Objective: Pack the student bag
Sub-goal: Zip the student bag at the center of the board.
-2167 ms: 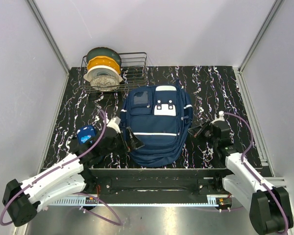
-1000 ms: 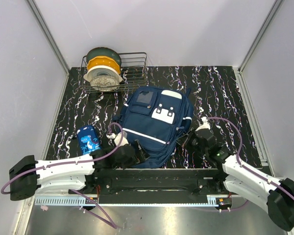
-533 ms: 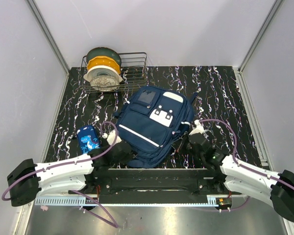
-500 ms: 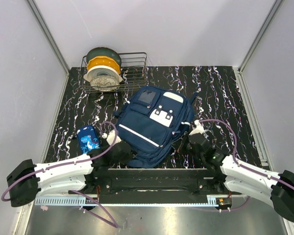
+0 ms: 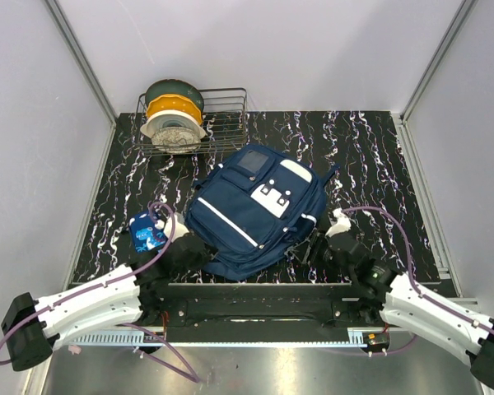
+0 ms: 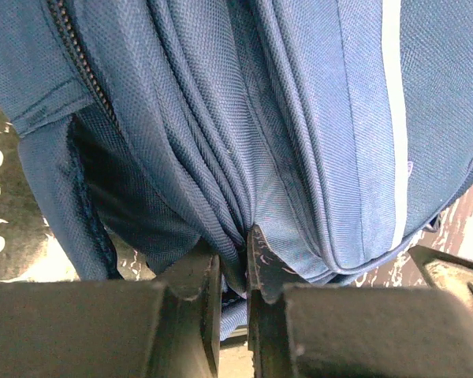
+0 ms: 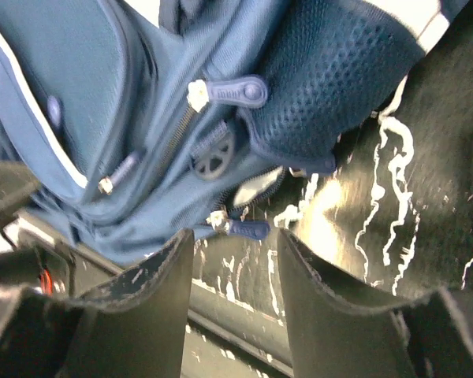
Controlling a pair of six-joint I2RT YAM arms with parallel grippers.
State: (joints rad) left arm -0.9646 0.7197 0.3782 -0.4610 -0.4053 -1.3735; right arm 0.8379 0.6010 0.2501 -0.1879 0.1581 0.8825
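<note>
Left gripper (image 6: 235, 246): fingers pressed together, pinching a fold of navy fabric at the near edge of the student bag (image 5: 255, 206), about 7 o'clock on the bag. Right gripper (image 7: 235, 236): fingers spread, holding nothing, at the bag's 4 o'clock, with a blue zipper pull (image 7: 247, 229) just beyond its tips. The bag lies front-up, mid-table. The step in hand looks like opening it. Next, the right fingers should close on that pull while the left anchors the fabric.

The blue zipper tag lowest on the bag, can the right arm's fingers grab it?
Probably yes. The right fingers stand open, and that zipper tag on the student bag lies right at the mouth of the gap between them, with nothing in the way.
</note>
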